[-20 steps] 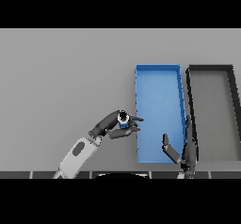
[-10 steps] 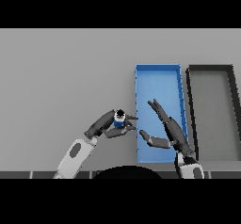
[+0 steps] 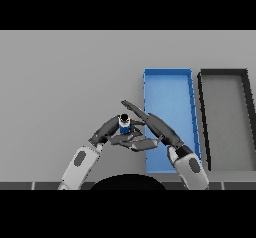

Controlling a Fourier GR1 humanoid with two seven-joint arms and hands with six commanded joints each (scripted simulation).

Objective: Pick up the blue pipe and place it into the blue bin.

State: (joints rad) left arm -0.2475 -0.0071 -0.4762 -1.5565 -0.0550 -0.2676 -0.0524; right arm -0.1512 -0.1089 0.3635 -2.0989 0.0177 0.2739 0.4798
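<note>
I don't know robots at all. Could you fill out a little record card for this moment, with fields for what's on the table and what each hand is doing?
Surface: grey table
Blue pipe: upright, held left of the bins
Blue bin: holds nothing visible
Dark bin: right of the blue one
Left robot hand: fingers curled round the pipe
Right robot hand: fingers straight, reaching to the pipe from the right
Task step: pipe not yet in the bin

grey table (image 3: 65,82), blue bin (image 3: 167,72), black bin (image 3: 222,72)
</note>
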